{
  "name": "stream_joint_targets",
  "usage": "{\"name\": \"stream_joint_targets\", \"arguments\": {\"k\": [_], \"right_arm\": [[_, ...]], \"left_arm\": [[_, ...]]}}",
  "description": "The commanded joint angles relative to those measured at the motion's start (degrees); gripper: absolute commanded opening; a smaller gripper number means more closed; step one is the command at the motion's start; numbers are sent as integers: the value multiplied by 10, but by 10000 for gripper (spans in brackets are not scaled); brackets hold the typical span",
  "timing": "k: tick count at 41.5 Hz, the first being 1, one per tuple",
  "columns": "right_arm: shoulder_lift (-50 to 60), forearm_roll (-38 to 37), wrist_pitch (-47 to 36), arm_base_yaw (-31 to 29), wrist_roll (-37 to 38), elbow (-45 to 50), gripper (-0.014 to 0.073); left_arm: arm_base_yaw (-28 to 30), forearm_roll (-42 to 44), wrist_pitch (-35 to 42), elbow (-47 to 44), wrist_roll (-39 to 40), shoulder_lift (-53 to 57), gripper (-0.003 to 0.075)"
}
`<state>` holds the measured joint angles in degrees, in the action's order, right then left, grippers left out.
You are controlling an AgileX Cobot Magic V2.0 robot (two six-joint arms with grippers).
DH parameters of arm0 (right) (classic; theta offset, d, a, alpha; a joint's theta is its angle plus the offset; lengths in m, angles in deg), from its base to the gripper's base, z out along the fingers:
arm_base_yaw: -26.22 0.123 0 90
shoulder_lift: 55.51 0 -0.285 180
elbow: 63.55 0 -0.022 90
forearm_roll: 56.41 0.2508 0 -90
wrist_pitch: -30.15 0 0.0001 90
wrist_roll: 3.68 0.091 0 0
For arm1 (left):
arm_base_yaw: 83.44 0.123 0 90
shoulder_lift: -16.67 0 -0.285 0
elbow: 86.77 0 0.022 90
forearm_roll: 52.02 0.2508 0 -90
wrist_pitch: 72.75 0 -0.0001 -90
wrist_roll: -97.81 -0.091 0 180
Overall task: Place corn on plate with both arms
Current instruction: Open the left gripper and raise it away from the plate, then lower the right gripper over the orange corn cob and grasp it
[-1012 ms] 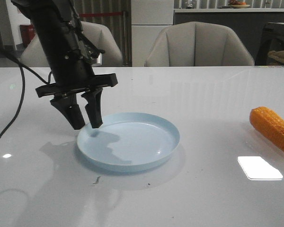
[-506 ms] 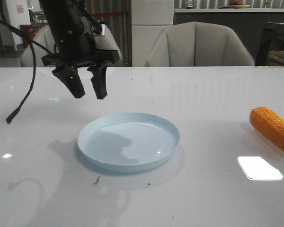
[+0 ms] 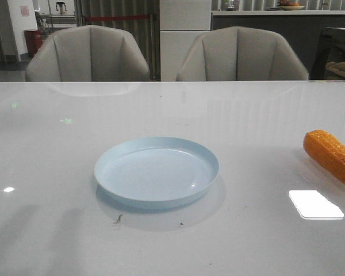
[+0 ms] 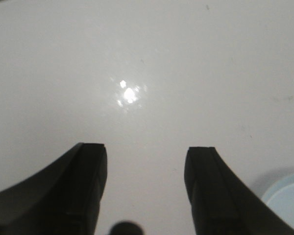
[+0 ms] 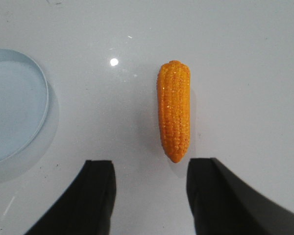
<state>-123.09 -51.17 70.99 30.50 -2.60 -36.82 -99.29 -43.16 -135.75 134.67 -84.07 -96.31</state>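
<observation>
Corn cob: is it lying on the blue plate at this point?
No. In the front view the corn lies on the bare table far to the right of the plate, which holds nothing.

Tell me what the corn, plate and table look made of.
Corn: likely moulded plastic or rubber, its bumpy orange kernels slightly glossy. Plate: probably plastic or melamine, smooth pale blue with a small glint. Table: glossy white top, mirroring lights and chairs; material unclear.

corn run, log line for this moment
corn: on table, off plate | plate: empty | left gripper: open | right gripper: open above corn
</observation>
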Motion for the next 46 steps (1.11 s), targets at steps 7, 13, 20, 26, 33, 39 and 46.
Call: {"name": "stream_joint_targets", "arguments": {"k": [7, 13, 20, 26, 33, 39, 46], "right_arm": [[7, 1, -27, 1, -3, -22, 449], [7, 1, -27, 1, -3, -22, 449], [7, 1, -27, 1, -3, -22, 449], [7, 1, -25, 1, -3, -22, 449], [3, 1, 3, 1, -3, -22, 449], [-27, -11, -6, 1, -3, -26, 449], [-99, -23, -1, 0, -3, -85, 449]], "left_arm": [[94, 9, 68, -78, 9, 148, 422], [146, 5, 158, -224, 9, 237, 422], [178, -8, 292, -443, 9, 354, 422], [178, -10, 371, -611, 9, 448, 422], [178, -23, 411, -735, 9, 533, 422], [178, -36, 423, -774, 9, 580, 422], [178, -36, 421, -774, 9, 605, 422]]}}
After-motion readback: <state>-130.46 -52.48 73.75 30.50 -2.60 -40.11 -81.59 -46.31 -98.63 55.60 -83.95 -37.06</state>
